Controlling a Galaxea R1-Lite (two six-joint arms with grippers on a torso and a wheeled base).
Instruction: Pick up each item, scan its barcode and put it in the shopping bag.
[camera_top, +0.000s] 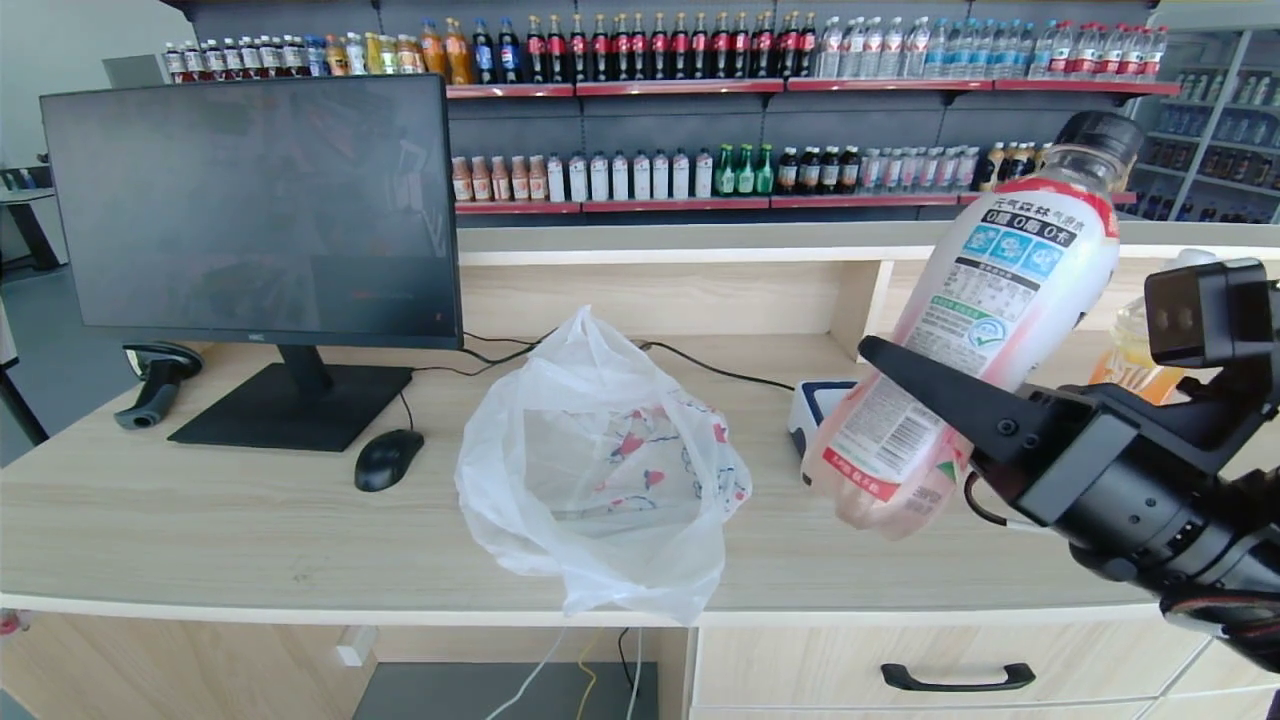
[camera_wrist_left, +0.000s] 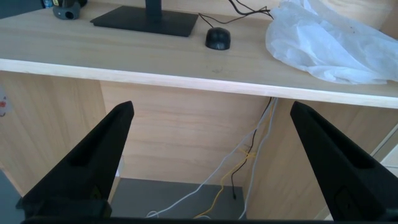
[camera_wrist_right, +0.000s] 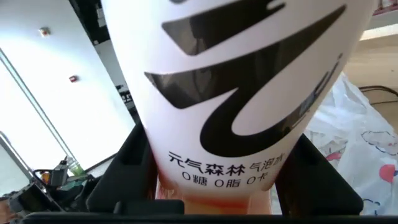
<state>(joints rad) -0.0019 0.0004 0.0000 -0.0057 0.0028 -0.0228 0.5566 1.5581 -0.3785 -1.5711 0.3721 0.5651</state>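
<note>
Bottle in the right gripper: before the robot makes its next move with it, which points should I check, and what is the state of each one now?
1. Grip: the right gripper is shut around the lower half of the bottle, which is tilted. Ok.
2. Barcode uncovered: it faces the head camera, clear of the finger. Ok.
3. Barcode turned to the scanner: the scanner lies on the counter, partly hidden behind the bottle's base. Cannot tell.
4. Bag mouth open upward. Ok.
5. Left gripper out of the way: open, low in front of the counter edge, away from the bag. Ok.
</note>
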